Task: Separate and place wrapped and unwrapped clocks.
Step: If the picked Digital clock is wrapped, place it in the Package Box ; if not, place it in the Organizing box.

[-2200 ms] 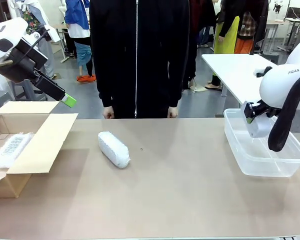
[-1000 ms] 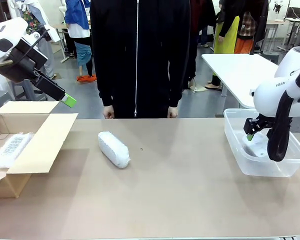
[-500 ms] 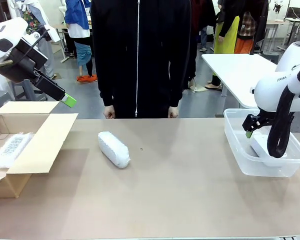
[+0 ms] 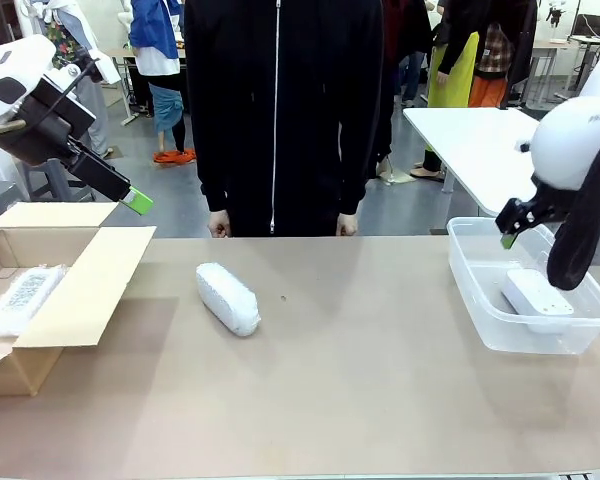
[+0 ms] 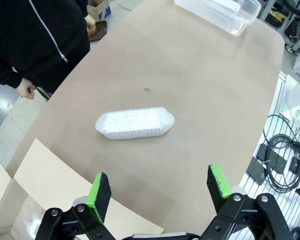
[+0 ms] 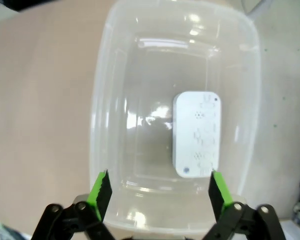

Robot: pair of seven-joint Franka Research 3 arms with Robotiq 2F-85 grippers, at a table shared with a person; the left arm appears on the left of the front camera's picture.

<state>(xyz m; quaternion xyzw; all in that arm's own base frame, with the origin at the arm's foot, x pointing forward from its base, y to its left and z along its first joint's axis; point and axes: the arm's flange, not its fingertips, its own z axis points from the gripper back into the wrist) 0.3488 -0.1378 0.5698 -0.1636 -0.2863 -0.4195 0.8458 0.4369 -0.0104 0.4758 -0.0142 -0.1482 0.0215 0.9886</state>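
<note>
Unwrapped clock (image 6: 197, 134) flat in clear tub (image 6: 101, 100), right end effector (image 6: 158, 176) pointing down above it, fingers (image 6: 101, 192) spread, empty

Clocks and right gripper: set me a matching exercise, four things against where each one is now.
Things:
1 bare white clock
2 leftmost wrapped clock
3 middle wrapped clock
4 right gripper

Places:
a lying on the bare table
b open, above the clear tub
c inside the cardboard box
d lying inside the clear tub

Pairs: 1-d; 2-c; 3-a; 4-b
</note>
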